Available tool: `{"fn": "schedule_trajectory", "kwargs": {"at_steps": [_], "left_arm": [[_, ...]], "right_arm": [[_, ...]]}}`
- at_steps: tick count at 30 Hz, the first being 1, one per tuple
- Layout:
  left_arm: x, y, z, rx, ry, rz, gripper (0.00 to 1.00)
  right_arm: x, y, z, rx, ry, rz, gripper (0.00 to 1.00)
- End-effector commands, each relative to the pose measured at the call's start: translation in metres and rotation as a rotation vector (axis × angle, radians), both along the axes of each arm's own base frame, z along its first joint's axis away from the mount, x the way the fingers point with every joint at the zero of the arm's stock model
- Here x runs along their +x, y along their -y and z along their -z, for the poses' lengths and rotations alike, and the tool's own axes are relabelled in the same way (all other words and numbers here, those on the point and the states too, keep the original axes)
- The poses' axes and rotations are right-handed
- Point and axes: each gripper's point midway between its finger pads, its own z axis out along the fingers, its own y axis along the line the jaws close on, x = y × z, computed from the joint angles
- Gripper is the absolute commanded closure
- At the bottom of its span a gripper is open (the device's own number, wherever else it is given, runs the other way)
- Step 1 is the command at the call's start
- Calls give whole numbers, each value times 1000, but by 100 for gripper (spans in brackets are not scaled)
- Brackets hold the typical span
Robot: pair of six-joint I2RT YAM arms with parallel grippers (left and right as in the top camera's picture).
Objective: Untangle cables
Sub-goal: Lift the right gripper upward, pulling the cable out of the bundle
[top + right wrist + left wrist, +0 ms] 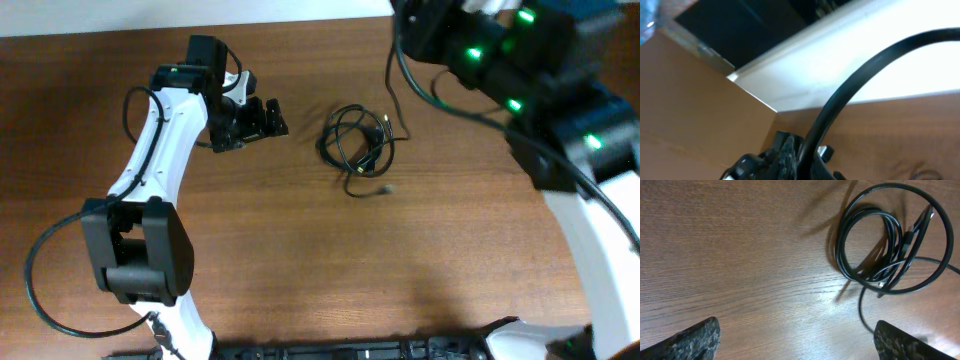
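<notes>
The cables (355, 140) lie as a small black bunch of loops on the brown table, centre-right. In the left wrist view the loops (890, 240) sit at the upper right, with one strand running down toward the right finger. My left gripper (268, 118) is open and empty, just left of the bunch, its fingers wide apart (800, 345) over bare wood. My right gripper (800, 155) is raised near the table's far edge (405, 35). It looks shut on a black cable strand (855, 80) that arcs up from its jaws. A thin strand (398, 100) runs from it toward the bunch.
A small plug end (385, 188) lies just below the bunch. The right arm's thicker black wire (440, 100) loops at the top right. A white wall edge (200, 15) borders the far side of the table (300, 260).
</notes>
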Motion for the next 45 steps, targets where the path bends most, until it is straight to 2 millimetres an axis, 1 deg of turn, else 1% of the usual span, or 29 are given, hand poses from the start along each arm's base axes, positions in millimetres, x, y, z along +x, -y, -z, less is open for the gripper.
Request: {"fn": "schedule_trajectory", "kwargs": {"at_steps": [1,2,3,4,5,6,8,9,10,11,13,16,17,19,23,25,26,27,29,31,33,34,35,36,38,39,41,43,45], "left_arm": [[3,3,-6,-14,9,-3,1],[3,3,-6,-14,9,-3,1],[3,3,-6,-14,9,-3,2],[3,3,-6,-14,9,-3,1],[3,3,-6,-14,9,-3,1],[3,3,-6,-13,10,-3,1],[2,5,-6,-14,9,1,1],[2,7,-6,-14,11,6,1],[2,7,-6,-14,14,6,1],[3,7,-6,-15,17,6,1],[2,8,-6,-14,13,7,1],[-2,7,-5,-11,-7,7,1],[-2,7,-5,-11,-6,7,1],[-4,7,-5,-11,-12,7,1],[-6,7,-4,-10,-21,8,1],[-7,7,-4,-8,-28,8,1],[-7,6,-4,-8,-28,7,1],[-7,6,-4,-9,-28,7,1],[-7,7,-4,-8,-28,8,1],[-7,7,-4,-9,-26,8,1],[-6,7,-4,-9,-23,8,1],[-6,7,-4,-9,-24,8,1],[-6,7,-4,-9,-23,8,1],[-6,7,-4,-9,-24,8,1],[-6,7,-4,-9,-24,8,1],[-6,7,-4,-9,-24,8,1],[-6,7,-4,-9,-24,8,1],[-6,7,-4,-9,-24,8,1],[-6,7,-4,-9,-24,8,1]], "right_arm": [[14,-5,13,27,-47,2,96],[15,-5,11,-27,0,-9,96],[17,1,16,-139,47,5,96],[21,15,30,-208,12,73,96],[23,43,55,-295,-81,214,96],[21,68,75,-383,-156,328,96],[12,107,97,-519,-254,498,96],[2,131,109,-621,-311,590,96],[-4,144,115,-686,-344,640,96],[-11,155,121,-746,-376,675,96],[-18,161,134,-813,-435,673,96],[-35,170,169,-952,-598,620,96],[-42,180,184,-982,-688,633,96],[-49,202,203,-1009,-818,674,96],[-46,237,249,-973,-1057,680,96],[-44,261,269,-965,-1156,709,91],[-43,266,280,-946,-1203,693,73],[-43,267,287,-937,-1228,663,58],[-40,266,304,-904,-1279,573,20],[-31,250,315,-873,-1250,387,7],[-18,211,321,-784,-1149,91,5],[-11,177,319,-704,-1027,-146,5],[-8,146,313,-642,-896,-352,4],[-9,128,308,-620,-813,-465,3],[-7,116,316,-688,-765,-524,4],[-4,113,326,-732,-756,-524,4],[-4,102,344,-755,-745,-549,4],[0,89,379,-803,-709,-565,4],[7,82,410,-856,-657,-553,5]]}}
